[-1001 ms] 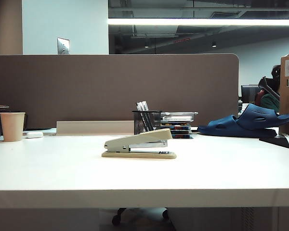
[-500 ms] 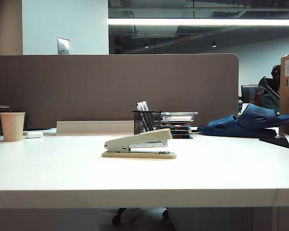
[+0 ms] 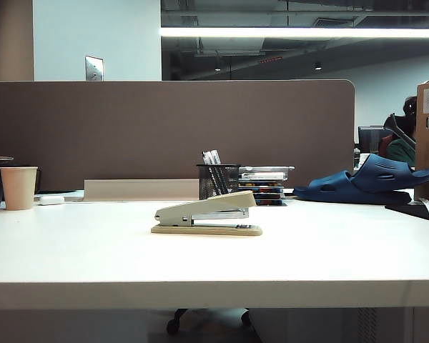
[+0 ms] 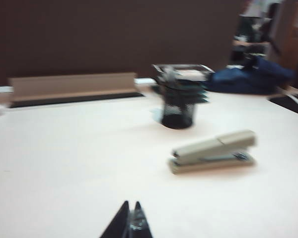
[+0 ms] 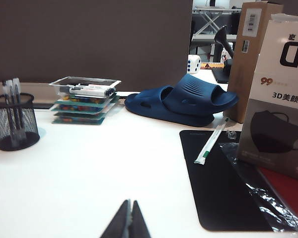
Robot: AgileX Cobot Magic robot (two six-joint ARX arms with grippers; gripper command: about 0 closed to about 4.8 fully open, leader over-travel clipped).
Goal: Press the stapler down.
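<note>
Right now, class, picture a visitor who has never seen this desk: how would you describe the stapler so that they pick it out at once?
Start at the white table before the brown partition. Near its middle, in front of the black mesh pen cup, lies the stapler. It alone is long and low, with a sloped beige-grey top over a silver magazine and flat tan base; neither end effector touches it.

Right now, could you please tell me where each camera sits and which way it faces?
Exterior: low at the table's front edge, facing the stapler and partition; no arm shows.
Left wrist: above the table, facing the stapler; left tool tips together.
Right wrist: facing blue slippers; right tool tips together.
All three share the pen cup.
</note>
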